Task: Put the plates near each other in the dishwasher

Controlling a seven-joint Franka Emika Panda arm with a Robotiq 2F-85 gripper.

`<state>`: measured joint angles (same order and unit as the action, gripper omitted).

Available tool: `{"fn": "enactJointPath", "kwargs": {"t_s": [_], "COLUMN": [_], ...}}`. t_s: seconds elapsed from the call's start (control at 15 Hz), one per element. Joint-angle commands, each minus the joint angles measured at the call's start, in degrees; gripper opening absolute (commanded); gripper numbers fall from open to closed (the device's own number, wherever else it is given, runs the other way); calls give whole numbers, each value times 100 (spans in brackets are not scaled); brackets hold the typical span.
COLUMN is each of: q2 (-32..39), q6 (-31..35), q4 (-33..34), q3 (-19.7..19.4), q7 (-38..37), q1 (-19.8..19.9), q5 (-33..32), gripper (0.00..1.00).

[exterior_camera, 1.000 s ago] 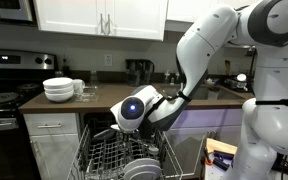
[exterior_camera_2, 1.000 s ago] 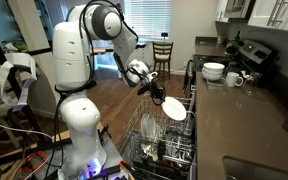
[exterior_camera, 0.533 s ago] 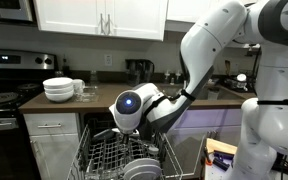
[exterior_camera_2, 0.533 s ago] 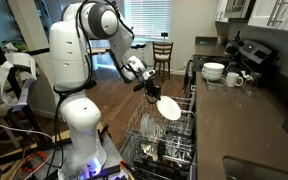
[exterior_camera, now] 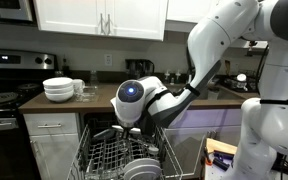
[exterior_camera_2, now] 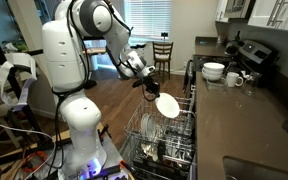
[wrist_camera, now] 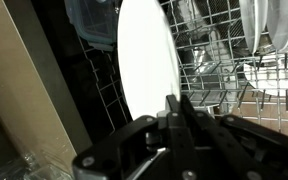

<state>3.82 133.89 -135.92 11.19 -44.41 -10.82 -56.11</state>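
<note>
While the claw [exterior_camera_2: 153, 93] was pinched tight on the rim of a white plate [exterior_camera_2: 167, 104], that plate hung tilted above the open dishwasher [exterior_camera_2: 172, 150], clear of its tines, in an exterior view. Seen from the wrist, the held plate stood nearly edge-on over the wire rack [wrist_camera: 216, 72], with other plates [wrist_camera: 276, 35] slotted upright farther right. White bowls [exterior_camera: 59, 89] sat stacked on the surface [exterior_camera: 96, 100].
</note>
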Motion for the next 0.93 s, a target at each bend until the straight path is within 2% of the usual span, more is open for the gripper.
{"fn": "enactJointPath", "kwargs": {"t_s": [0.0,0.07,0.27,0.47,0.73,0.87], "q2": [-5,-5,-83,-337,-877,-1187], "q6": [-6,-6,-31,-67,307,169], "q4": [-1,-3,-164,-440,-948,-1100], "q3": [-32,-32,-9,-2,-97,-180], "q7": [15,15,459,1044,2335,2196], "q1": [-35,-35,-28,-7,91,129], "q5": [16,16,316,916,2071,2285], "gripper": [5,1,1,1,1,1]}}
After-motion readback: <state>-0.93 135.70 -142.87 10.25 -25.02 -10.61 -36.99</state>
